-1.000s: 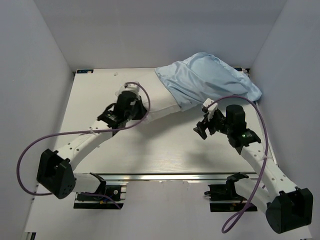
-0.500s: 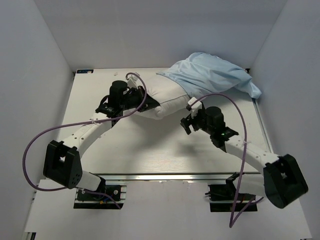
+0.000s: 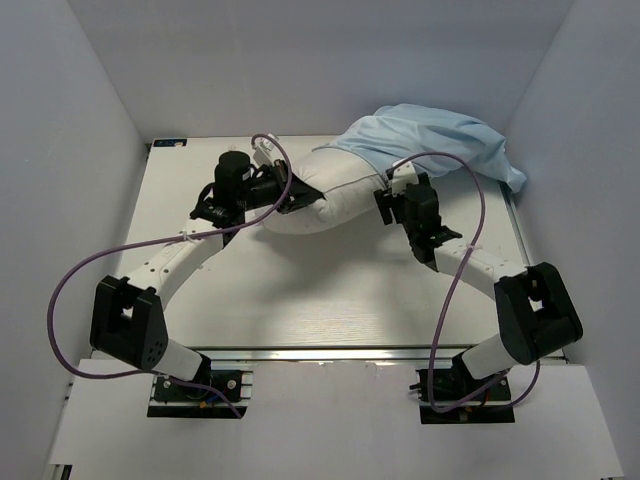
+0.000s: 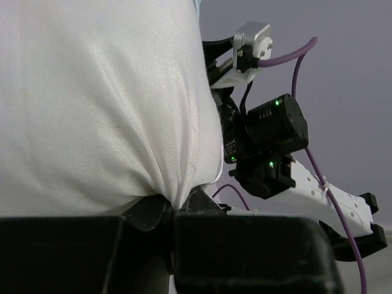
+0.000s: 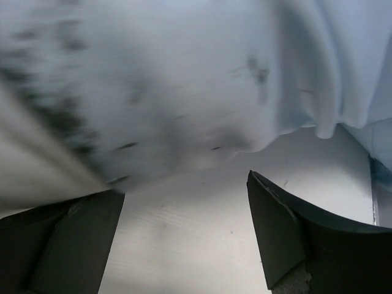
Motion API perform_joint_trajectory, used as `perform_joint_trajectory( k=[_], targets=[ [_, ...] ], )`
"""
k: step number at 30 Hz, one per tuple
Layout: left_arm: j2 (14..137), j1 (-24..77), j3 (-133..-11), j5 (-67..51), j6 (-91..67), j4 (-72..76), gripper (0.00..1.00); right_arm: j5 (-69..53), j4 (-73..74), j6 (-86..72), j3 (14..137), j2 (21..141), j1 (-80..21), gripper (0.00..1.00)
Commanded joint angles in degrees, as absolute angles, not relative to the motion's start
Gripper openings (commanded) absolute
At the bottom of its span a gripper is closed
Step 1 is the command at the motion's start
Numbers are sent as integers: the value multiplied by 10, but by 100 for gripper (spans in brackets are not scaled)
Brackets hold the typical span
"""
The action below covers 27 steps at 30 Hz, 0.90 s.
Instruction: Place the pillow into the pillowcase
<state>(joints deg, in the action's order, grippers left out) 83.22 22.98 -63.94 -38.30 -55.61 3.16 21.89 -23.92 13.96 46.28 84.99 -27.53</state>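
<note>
At twelve o'clock the pillow (image 3: 335, 195) sits partly inside the pillowcase (image 3: 440, 145), its end pinched by the left gripper (image 3: 292, 196); the right gripper (image 3: 392, 200), wide open, should take the hem (image 3: 366, 166) and pull toward nine o'clock.

White bench (image 3: 330, 290), brightly lit, with a faint grain running across it. Along the bench's near edge sits a silver aluminium rail (image 3: 330, 353). Up at the bench's far-left corner there's a small blue marker (image 3: 168, 142), too small to read. Plain pale walls close the bench in: left wall (image 3: 60, 150), back wall (image 3: 320, 70), right wall (image 3: 590, 130).
</note>
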Motion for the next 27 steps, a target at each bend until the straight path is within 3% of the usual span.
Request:
perform_joint_trajectory(
  k=[1, 5, 6, 8, 12, 15, 23, 27],
  targets=[
    [834, 225, -683, -410, -579, 97, 0, 156, -258, 147, 499, 836, -239, 84],
    [850, 225, -707, -422, -583, 98, 0, 107, -249, 152, 547, 878, -200, 78],
    [853, 224, -711, -421, -580, 95, 0, 79, -244, 151, 557, 893, -193, 60],
    [854, 221, -712, -424, -582, 100, 0, 21, -222, 139, 594, 911, -170, 33],
    [853, 220, -705, -425, -582, 104, 0, -104, -169, 106, 627, 908, -144, 19],
    [852, 217, -700, -424, -582, 107, 0, -203, -147, 88, 628, 873, -146, 2],
    [868, 216, -714, -438, -587, 114, 0, -291, -83, 46, 660, 796, -229, 0],
    [861, 216, -707, -445, -589, 114, 0, -286, -50, 19, 764, 810, -293, 0]
  ],
)
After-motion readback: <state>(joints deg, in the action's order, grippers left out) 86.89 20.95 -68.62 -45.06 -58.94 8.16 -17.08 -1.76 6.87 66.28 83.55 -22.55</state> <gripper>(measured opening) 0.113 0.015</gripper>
